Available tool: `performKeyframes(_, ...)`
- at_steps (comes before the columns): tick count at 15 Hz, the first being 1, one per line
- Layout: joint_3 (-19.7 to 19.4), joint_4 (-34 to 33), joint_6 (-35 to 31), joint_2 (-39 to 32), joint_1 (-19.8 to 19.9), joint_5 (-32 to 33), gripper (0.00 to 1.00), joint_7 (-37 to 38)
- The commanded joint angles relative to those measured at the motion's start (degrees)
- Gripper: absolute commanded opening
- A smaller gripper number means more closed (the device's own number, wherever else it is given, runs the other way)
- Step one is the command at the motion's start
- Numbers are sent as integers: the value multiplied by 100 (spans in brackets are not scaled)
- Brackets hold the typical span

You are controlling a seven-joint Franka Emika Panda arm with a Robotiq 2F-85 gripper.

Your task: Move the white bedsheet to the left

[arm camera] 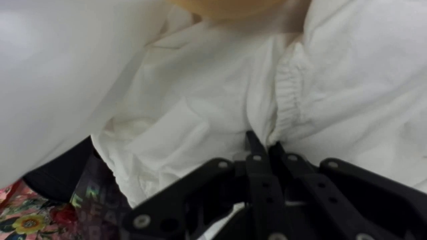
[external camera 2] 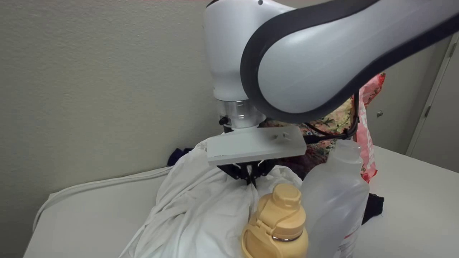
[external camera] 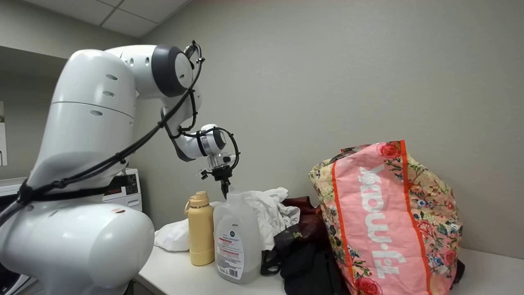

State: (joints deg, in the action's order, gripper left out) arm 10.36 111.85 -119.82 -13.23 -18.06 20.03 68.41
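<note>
The jaws of the black metal gripper (arm camera: 264,141) are clamped on a raised fold of the crumpled white fabric bedsheet (external camera 2: 200,208), its cloth caught between their tips (in the wrist view it is gathered and ruffled right up to the pinch). The bedsheet lies heaped on the smooth white table (external camera 2: 93,215) by its wall edge, apart from the back corner (external camera 2: 55,197) that shows in an exterior view. Nearer the edge by the white robot arm (external camera: 92,123), a lidded yellow cylindrical bottle (external camera: 200,233) stands upright, its contents hidden. Just beside it stands a translucent, labelled plastic jug (external camera: 239,239); I cannot tell whether there is liquid in it, nor whether jug and bottle touch. Farther from that back corner, crumpled dark red material (external camera: 301,202) and a heap of black fabric (external camera: 307,264) lie next to a tall shopping bag (external camera: 385,221) of pink and flower-printed material with orange-red bands and large white lettering. The bag bulges; what fills it is out of sight.
</note>
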Motion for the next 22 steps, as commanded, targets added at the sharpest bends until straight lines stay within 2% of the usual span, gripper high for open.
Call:
performKeyframes(1,-77,-622,275,74,-90,104,2,334)
performKeyframes(7,-29,-2331,251,-174,-227,357,2,375)
performKeyframes(10,-6,-3243,106,-376,-445,459,2,505)
performKeyframes(16,-25,-5049,-243,-1086,-1147,832,2,786)
performKeyframes(18,-56,-5546,-249,-1412,-1379,765,2,745)
performKeyframes(22,-320,-6331,-238,-2093,-1860,710,2,740)
